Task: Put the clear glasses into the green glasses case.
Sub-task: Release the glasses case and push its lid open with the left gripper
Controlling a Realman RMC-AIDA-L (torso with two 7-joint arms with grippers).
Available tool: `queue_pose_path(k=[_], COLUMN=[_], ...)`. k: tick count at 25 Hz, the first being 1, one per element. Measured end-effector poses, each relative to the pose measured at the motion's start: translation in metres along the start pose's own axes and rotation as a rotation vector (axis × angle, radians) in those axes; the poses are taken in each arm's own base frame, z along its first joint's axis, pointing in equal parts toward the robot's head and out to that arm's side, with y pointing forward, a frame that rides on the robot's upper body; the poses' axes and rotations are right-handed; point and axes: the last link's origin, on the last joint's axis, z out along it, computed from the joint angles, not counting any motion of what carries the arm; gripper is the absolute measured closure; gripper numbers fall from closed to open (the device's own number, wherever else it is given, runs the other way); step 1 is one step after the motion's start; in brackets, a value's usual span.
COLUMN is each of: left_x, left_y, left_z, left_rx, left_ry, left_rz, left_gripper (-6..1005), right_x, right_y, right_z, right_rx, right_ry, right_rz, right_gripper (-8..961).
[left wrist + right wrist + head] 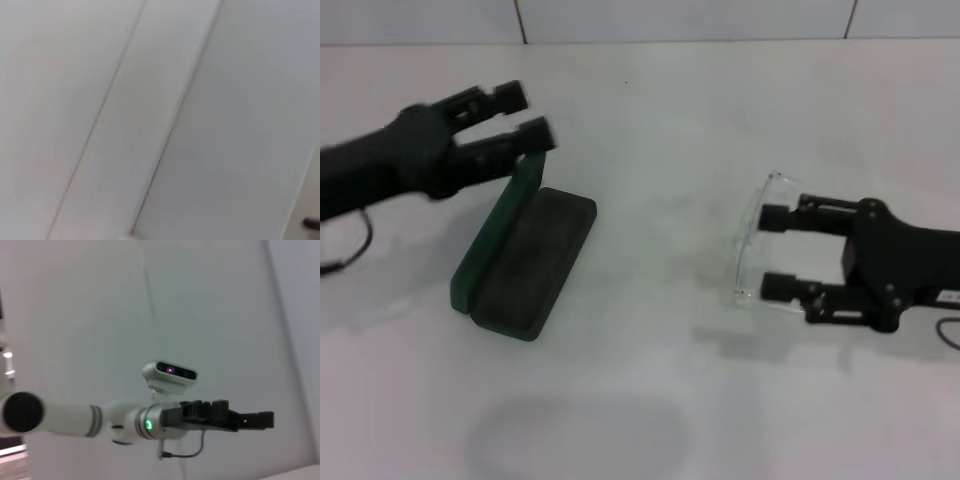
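Observation:
The green glasses case (pixel 532 258) lies open on the white table, left of centre, with its lid (pixel 498 232) standing up along the left side. My left gripper (pixel 525 115) hovers open high above the table, clear of the lid. The right wrist view shows that same left gripper (pixel 260 420) from the side, raised in the air. The clear glasses (pixel 748 240) lie on the table at the right. My right gripper (pixel 776 252) is open, its two fingertips well above the table, clear of the glasses.
The white table (pixel 650 400) runs to a tiled wall (pixel 680 18) at the back. A cable (pixel 360 245) hangs from the left arm. The left wrist view shows pale wall panels (pixel 150 100) and a dark tip at the lower right edge.

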Motion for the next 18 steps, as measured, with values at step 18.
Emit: queue_pose_path(k=[18], left_x=[0.058], left_y=[-0.021], left_z=[0.064], left_rx=[0.532], left_ry=[-0.659], left_rz=[-0.024], left_gripper=[170], right_x=[0.01], right_y=[0.004], right_z=[-0.039], right_rx=[0.177], right_ry=[-0.031], right_rz=[-0.018], right_gripper=[255])
